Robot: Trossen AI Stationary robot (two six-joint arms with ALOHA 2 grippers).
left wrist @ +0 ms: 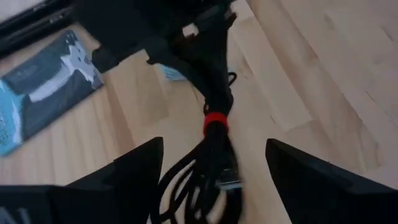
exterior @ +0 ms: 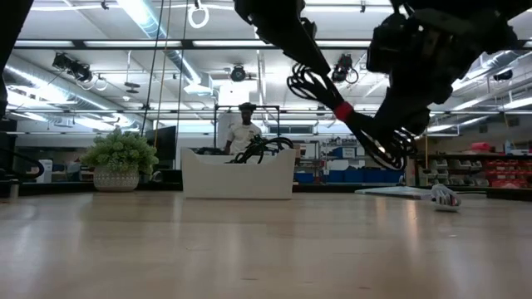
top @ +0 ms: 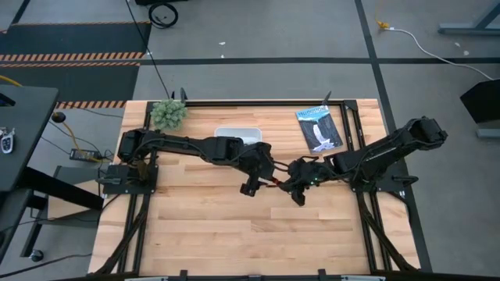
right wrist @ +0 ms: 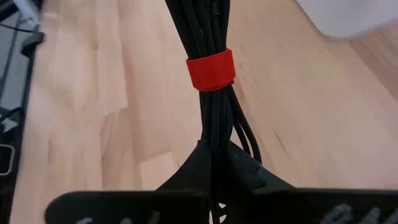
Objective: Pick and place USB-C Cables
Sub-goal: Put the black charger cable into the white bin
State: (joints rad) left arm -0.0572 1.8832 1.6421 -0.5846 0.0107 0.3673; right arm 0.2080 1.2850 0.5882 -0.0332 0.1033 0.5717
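Note:
The black cable with the red tie (top: 275, 181) is up in the air between both grippers over the table's middle. In the low view its red tie (exterior: 342, 110) shows, with loops on either side. My right gripper (top: 298, 190) is shut on one end of the bundle. My left gripper (left wrist: 214, 155) is open, and its fingers stand on either side of the bundle's other end, where a metal plug (left wrist: 230, 182) shows. I cannot see them touching it. Black cables (exterior: 258, 149) stick up from the white tray (exterior: 238, 173). My right gripper pinches the black bundle (right wrist: 214, 134) between its two fingers, a short way from the red tie (right wrist: 211, 70). The bundle runs on past the fingertips, along the fingers. It is lifted clear of the table and slants in the low view.
The white tray (top: 237, 134) sits at the far middle of the table, a potted plant (top: 168, 113) at the far left. The flat dark packet (top: 319, 129) lies far right, with a small pale coil (exterior: 445, 198) near it. A person (exterior: 243, 129) stands beyond the table.

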